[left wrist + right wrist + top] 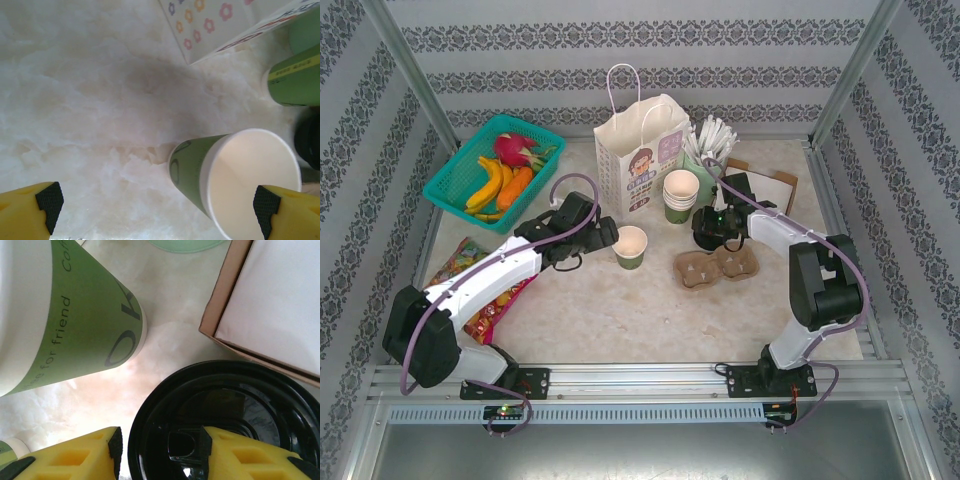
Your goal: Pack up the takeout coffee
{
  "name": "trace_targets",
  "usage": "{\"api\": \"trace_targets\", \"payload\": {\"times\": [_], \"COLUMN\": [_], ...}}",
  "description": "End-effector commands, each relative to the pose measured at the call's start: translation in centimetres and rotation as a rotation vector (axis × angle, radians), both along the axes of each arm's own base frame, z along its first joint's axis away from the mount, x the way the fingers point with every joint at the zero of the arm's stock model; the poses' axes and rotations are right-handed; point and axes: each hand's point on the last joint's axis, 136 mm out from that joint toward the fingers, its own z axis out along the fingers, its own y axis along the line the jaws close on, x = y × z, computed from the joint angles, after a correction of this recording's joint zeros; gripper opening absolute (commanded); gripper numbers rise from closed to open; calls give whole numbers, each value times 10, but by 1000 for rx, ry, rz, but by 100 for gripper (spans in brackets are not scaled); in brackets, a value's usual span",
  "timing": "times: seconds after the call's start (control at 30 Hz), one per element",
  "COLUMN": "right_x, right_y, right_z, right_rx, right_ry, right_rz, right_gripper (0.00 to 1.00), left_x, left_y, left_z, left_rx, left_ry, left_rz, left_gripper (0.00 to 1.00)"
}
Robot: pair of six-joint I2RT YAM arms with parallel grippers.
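A black lid lies on the worktop [620, 310] just beside the cup stack [681, 190], right of the bag [640, 150]; the coffee is not yet packed. The right fingers [75, 457] sit partly spread at the black lid; whether they pinch it cannot be told. The left fingers [25, 210] are spread wide at a lidless cup [240, 175]. Lifting and bagging remain.

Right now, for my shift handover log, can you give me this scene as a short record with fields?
left gripper: open, a lidless cup beside one finger
right gripper: straddles the rim of the black lid; whether it grips is unclear
paper bag: upright at the back, cup stack beside it
pulp tray: just in front of the right gripper
coffee packed: not yet
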Motion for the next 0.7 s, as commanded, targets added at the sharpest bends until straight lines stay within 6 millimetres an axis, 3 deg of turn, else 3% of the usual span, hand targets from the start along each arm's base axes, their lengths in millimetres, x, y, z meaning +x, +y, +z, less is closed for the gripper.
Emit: {"api": "trace_targets", "payload": {"times": [0.0, 0.2, 0.33, 0.67], "right_x": [11, 12, 11, 10], "right_y": [7, 7, 9, 6], "right_z": [9, 0, -2, -2], "right_rx": [0, -43, -69, -103], "right_ry": [-36, -14, -10, -11], "right_rz": [2, -15, -12, -20], "right_gripper": [48, 47, 42, 26], "left_x": [3, 7, 9, 11], "left_y": [5, -2, -14, -20], "left_z": [-2, -6, -6, -6], "left_rx": [5, 24, -35, -38], "left_ry": [-11, 16, 6, -1], "left_rz": [38, -4, -45, -93], "left_gripper": [100, 99, 99, 99]}}
